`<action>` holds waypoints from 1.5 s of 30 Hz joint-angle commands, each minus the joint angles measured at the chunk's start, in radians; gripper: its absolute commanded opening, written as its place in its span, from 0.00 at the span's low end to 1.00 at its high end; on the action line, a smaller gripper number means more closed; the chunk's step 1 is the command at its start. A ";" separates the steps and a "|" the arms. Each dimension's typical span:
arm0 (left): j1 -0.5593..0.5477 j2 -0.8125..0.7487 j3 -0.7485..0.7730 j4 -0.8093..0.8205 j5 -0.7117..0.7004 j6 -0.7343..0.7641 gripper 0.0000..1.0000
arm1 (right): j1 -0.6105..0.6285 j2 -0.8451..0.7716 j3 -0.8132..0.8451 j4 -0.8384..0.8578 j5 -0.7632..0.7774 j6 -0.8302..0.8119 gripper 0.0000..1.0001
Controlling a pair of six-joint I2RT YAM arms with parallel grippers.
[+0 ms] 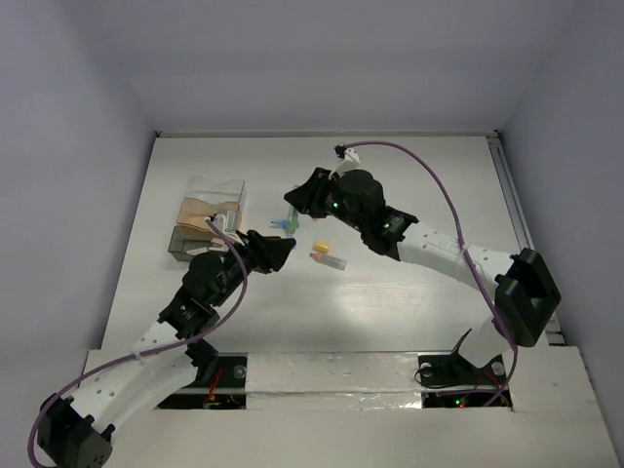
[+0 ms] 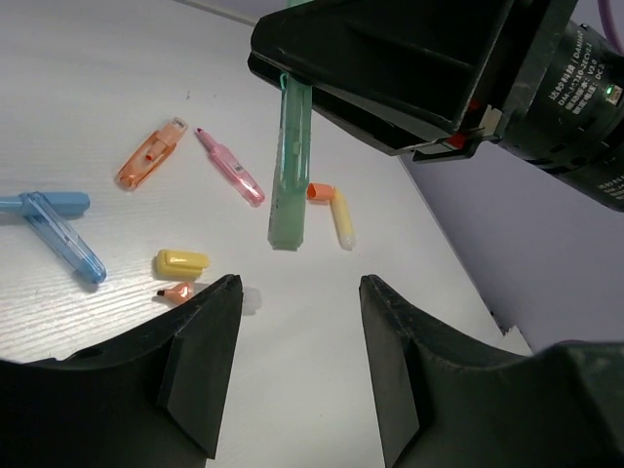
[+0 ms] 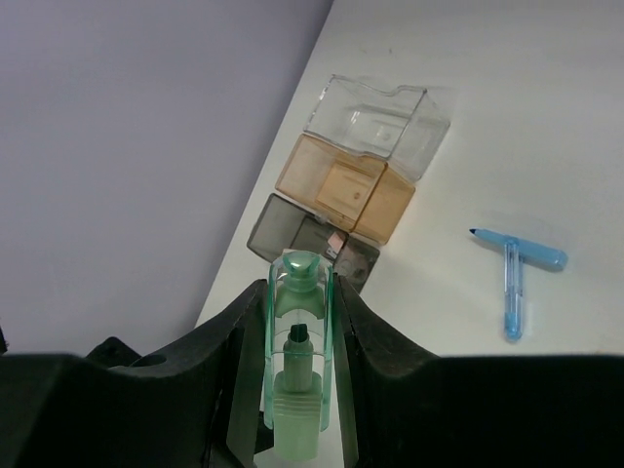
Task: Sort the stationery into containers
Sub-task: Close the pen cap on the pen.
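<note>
A white, faintly grained table (image 1: 409,312) sits boxed in by pale lilac walls (image 1: 68,146). The containers (image 1: 209,216) stand in a touching row at the upper left of the top view: clear, tan, then grey. At centre, the right gripper (image 3: 300,292) is clamped on a green highlighter (image 2: 291,166), which hangs end-down from it. The left gripper (image 2: 292,297) has its jaws apart with nothing between them. Blue pieces (image 2: 58,229), an orange piece (image 2: 148,159), a pink pen (image 2: 232,168) and a yellow cap (image 2: 181,261) lie loose on the table.
</note>
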 commanded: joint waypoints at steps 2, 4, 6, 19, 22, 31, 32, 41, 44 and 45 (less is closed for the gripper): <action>-0.005 0.041 0.003 0.124 -0.007 0.006 0.48 | 0.000 -0.027 0.029 0.085 -0.021 0.023 0.16; -0.005 0.055 0.004 0.136 -0.011 0.009 0.48 | 0.000 -0.025 0.028 0.089 -0.027 0.026 0.16; -0.005 0.073 0.009 0.150 -0.016 0.012 0.47 | 0.000 -0.025 0.026 0.088 -0.032 0.026 0.16; -0.005 0.102 0.015 0.191 -0.065 0.020 0.31 | 0.000 -0.018 0.009 0.106 -0.057 0.036 0.16; -0.005 0.101 0.015 0.196 -0.071 0.022 0.29 | 0.000 -0.011 0.011 0.105 -0.061 0.039 0.16; -0.014 0.087 0.019 0.195 -0.114 0.025 0.00 | 0.000 0.001 0.000 0.100 -0.093 0.059 0.15; -0.014 0.075 0.021 0.188 -0.143 0.025 0.00 | 0.000 0.002 -0.001 0.102 -0.096 0.064 0.15; -0.065 0.076 0.035 0.254 -0.298 0.023 0.00 | 0.042 0.038 -0.052 0.151 -0.026 0.102 0.10; -0.074 0.090 0.039 0.286 -0.310 0.014 0.00 | 0.065 0.041 -0.063 0.157 0.012 0.092 0.09; -0.074 0.092 0.044 0.288 -0.318 0.014 0.00 | 0.066 0.041 -0.067 0.158 0.026 0.089 0.08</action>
